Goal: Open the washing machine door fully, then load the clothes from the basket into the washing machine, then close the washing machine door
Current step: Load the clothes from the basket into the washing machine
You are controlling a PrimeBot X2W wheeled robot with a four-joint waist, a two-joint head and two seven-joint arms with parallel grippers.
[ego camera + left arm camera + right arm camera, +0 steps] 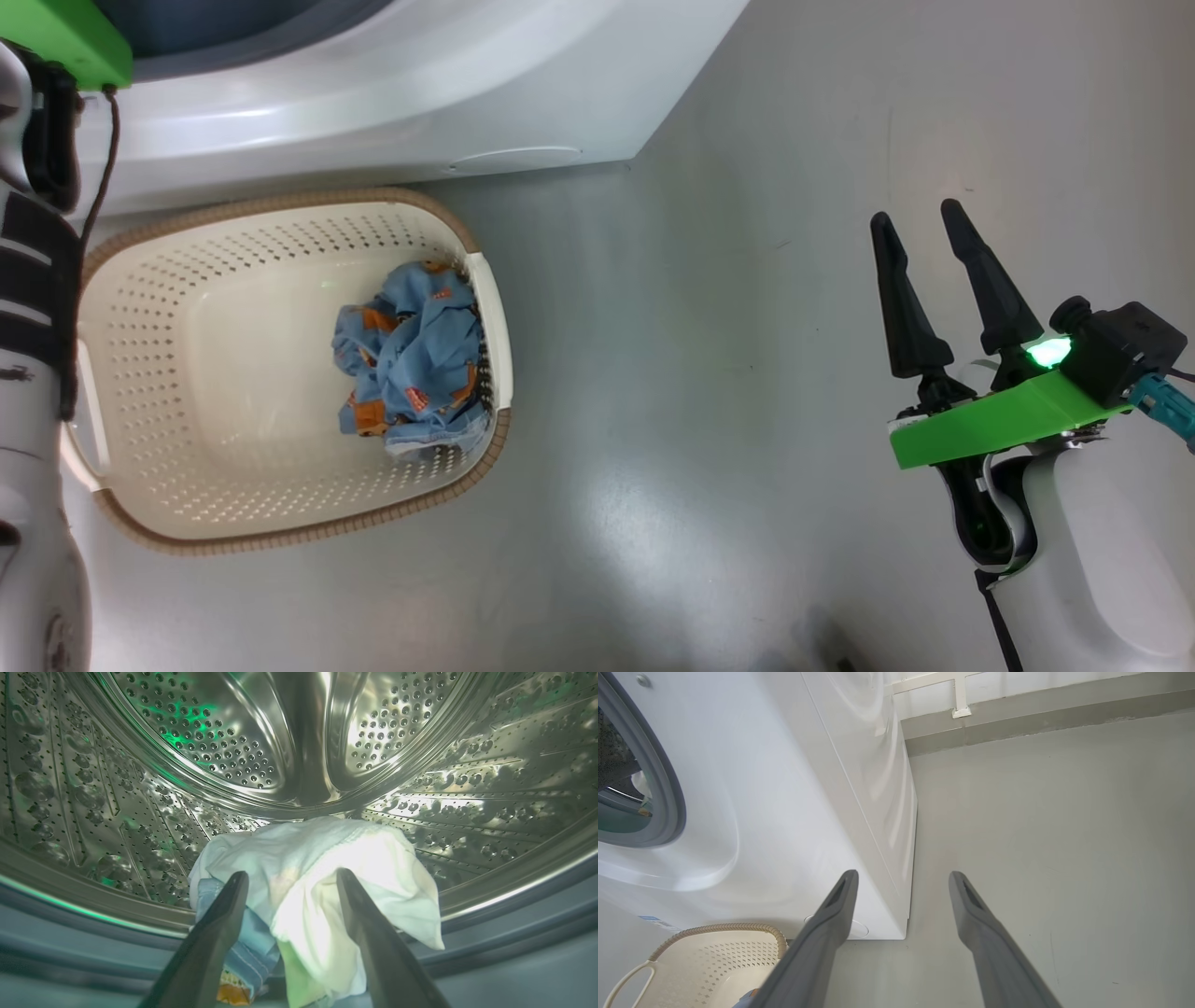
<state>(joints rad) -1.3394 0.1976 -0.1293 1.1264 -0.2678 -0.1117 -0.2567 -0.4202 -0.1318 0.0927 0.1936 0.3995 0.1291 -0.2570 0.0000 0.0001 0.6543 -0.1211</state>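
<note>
Inside the perforated steel drum [210, 742] of the white boxy washing machine [373, 103], the left gripper [290, 872] stands with jaws wide apart, gripping nothing; a crumpled white garment [327, 858] lies loose between its fingers over a pale blue garment [257, 952], at 6 o'clock in the drum; the right gripper [915, 213] hangs spread and empty above the grey floor [700, 373]; a denim-blue garment with orange patches [411, 355] sits at 3 o'clock in the cream perforated plastic basket [187, 280]; it looks light, limp and unlikely to slip, so pinching a raised fold atop the heap should lift it, though it will trail.
</note>
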